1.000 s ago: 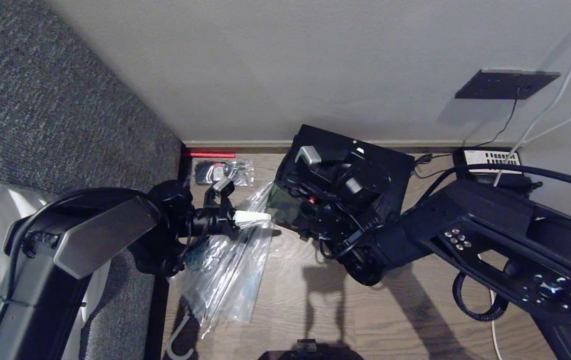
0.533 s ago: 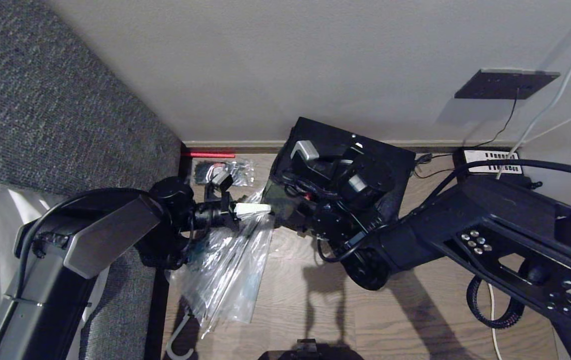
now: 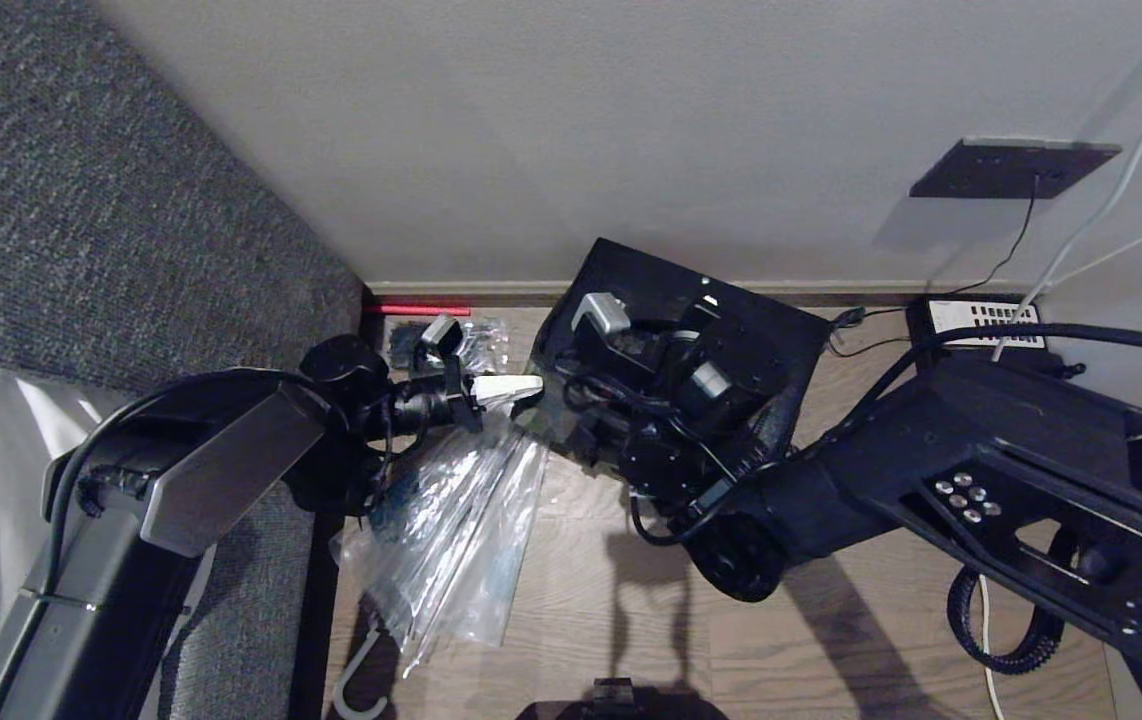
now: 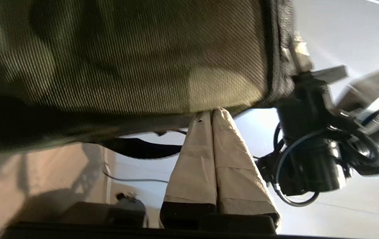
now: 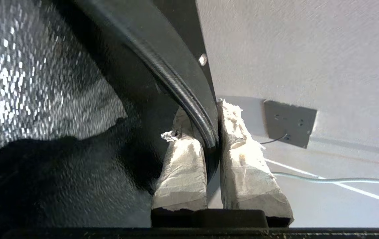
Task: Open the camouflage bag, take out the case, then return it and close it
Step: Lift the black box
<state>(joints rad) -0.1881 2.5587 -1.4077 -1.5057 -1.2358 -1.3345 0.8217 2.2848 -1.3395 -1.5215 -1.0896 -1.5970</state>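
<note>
The camouflage bag [image 3: 731,330] has its rim pinched in the right tool [image 5: 211,139].

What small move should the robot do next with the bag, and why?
Probably raise the held rim a little: the right end effector is shut on the black piped rim of the boxy green camouflage fabric bag, silvery lining already shows, and the shut left end effector sits at the bag's edge.
</note>
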